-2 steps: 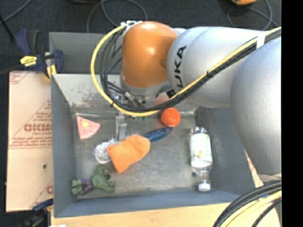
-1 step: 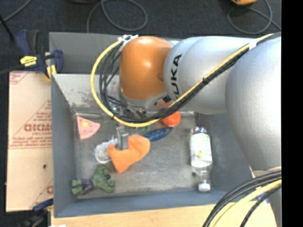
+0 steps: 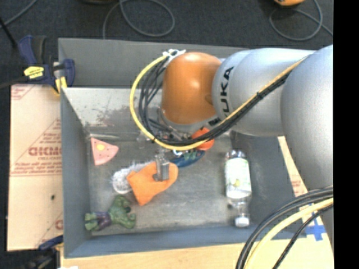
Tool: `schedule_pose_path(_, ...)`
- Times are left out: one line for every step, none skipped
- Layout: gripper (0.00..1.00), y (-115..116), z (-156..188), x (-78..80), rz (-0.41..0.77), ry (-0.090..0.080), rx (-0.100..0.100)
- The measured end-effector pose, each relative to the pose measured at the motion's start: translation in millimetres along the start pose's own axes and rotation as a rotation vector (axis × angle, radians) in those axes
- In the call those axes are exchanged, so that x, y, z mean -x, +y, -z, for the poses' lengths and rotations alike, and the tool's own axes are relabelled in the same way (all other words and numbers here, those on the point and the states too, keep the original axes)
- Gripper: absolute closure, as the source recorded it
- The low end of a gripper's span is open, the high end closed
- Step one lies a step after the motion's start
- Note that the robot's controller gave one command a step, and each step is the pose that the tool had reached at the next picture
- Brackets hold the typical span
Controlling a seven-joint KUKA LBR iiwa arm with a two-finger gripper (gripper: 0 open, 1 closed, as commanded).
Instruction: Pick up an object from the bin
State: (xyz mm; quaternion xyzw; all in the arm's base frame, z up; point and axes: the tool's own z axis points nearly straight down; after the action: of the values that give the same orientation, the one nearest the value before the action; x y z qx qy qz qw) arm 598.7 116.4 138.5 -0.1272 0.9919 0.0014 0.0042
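My gripper (image 3: 162, 171) reaches down in the middle of the bin, and one grey finger rests on top of an orange soft piece (image 3: 148, 185). Just left of that piece, touching it, lies a crumpled clear-white wrapper (image 3: 122, 178). A blue and green thing (image 3: 186, 158) and an orange thing (image 3: 204, 144) peek out from under the arm behind the gripper.
A pink wedge with yellow dots (image 3: 102, 151) lies at the left wall. A green and purple figure (image 3: 112, 216) lies in the front left corner. A clear plastic bottle with a white cap (image 3: 238, 185) lies at the right. The arm and its orange cover hang over the bin's back half.
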Motion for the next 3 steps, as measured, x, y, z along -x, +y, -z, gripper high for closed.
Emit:
schedule_pose_path(1.00, -18.8, -60.5, -64.0, -0.005, 0.003, -0.002)
schedule_pose_path(1.00, -18.8, -60.5, -64.0, -0.006, 0.003, -0.002)
schedule_pose_path(1.00, -19.5, -18.3, -52.7, 0.015, 0.009, -0.002)
